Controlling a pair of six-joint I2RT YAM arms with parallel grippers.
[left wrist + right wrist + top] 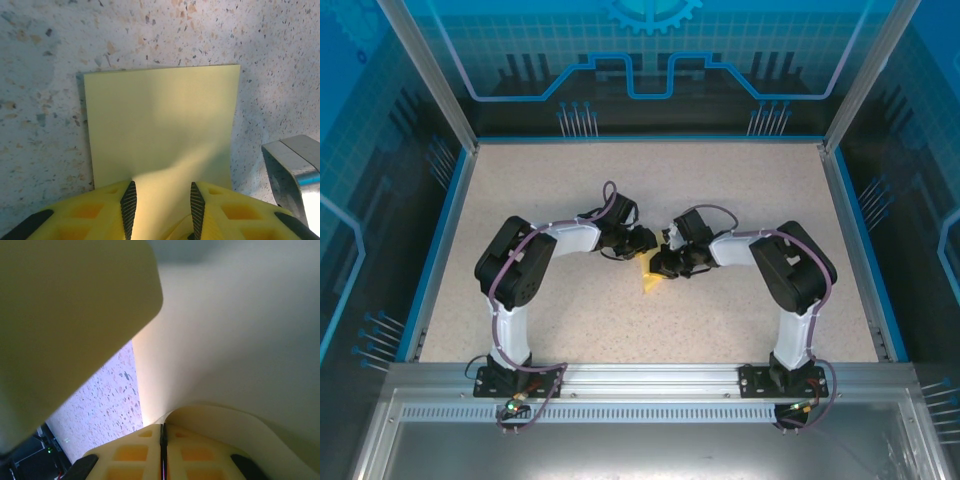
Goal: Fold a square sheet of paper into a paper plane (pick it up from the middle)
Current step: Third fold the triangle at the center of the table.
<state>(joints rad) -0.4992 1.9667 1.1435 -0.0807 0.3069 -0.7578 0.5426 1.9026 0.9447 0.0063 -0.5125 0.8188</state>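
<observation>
The square sheet of paper [160, 125] is pale yellow and lies mid-surface, between the two arms' tips. From above, just a small yellow scrap [648, 279] of it peeks out between and below the grippers; the rest is covered by them. In the left wrist view its far part lies flat on the speckled surface [45, 75], with both far corners visible. Its near edge is cut off behind the yellow fingers, and a soft ridge rises toward them. In the right wrist view the paper [240, 340] bulges up close to the lens, and one of its edges stands out against the speckled surface.

There is one sheet, two arms and two grippers, each with two yellow fingers.

The right gripper [162, 432] has its jaws clenched on the sheet — the fingers meet in a thin dark seam with the paper curling out above it. From above, this gripper [663, 266] sits just over the yellow scrap.

The left gripper [161, 192] has its jaws apart, one ribbed pad [129, 207] on each side of the paper with a clear gap between them. Whether the pads touch the sheet cannot be told. From above, this gripper [645, 243] is just beside the right one.

A grey metal piece [295, 170] juts in at the right of the left wrist view, cut off by the frame. Blue-lit panels [650, 60] wall in the surface, and an aluminium rail [640, 378] carries the arm bases.
</observation>
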